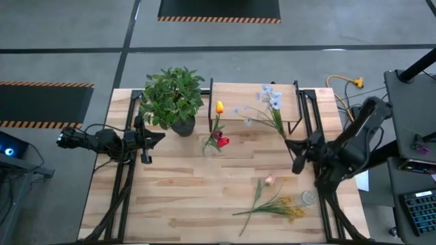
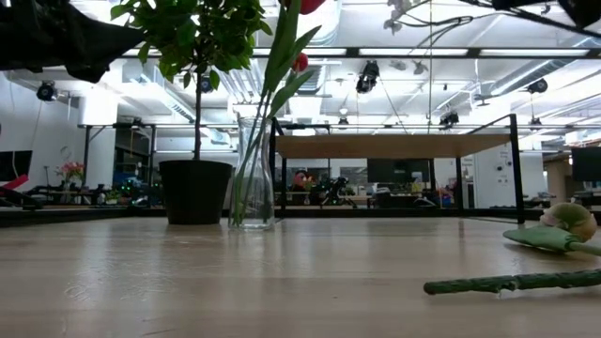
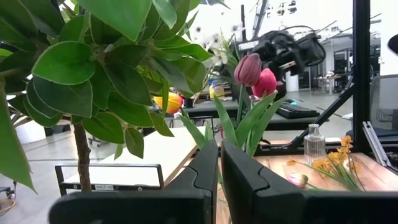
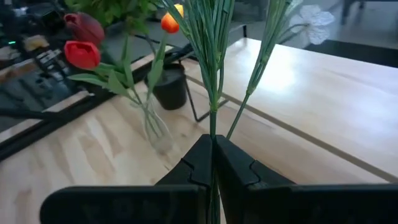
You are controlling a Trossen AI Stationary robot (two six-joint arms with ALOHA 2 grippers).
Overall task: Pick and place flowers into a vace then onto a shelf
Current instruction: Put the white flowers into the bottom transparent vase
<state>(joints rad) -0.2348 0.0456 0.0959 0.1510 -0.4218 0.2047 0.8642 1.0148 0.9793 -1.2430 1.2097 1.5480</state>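
A clear glass vase (image 1: 210, 147) stands on the table with a yellow, a red and a maroon tulip (image 4: 82, 54) in it. The pale wooden shelf (image 1: 240, 95) stands at the far edge. My right gripper (image 1: 291, 145) is shut on the white-lilac sprigs (image 1: 271, 102), whose heads hang over the shelf. A pink bud flower (image 1: 268, 180) and yellow clusters (image 1: 293, 211) lie flat on the table, nearer the front. My left gripper (image 1: 152, 139) is shut on nothing and waits beside the potted plant. My right gripper pinches the sprigs' green stems (image 4: 213, 127) at their lower end between its two fingers. It comes roughly level from the table's right side. The stems run on from the fingertips toward the far left. The sprigs are lifted clear of the table.
A bushy green plant in a dark pot (image 1: 182, 126) stands left of the vase, close to my left gripper. A small glass bottle (image 1: 308, 197) stands near the yellow clusters. Bare tabletop (image 1: 197, 197) lies in the middle and front left.
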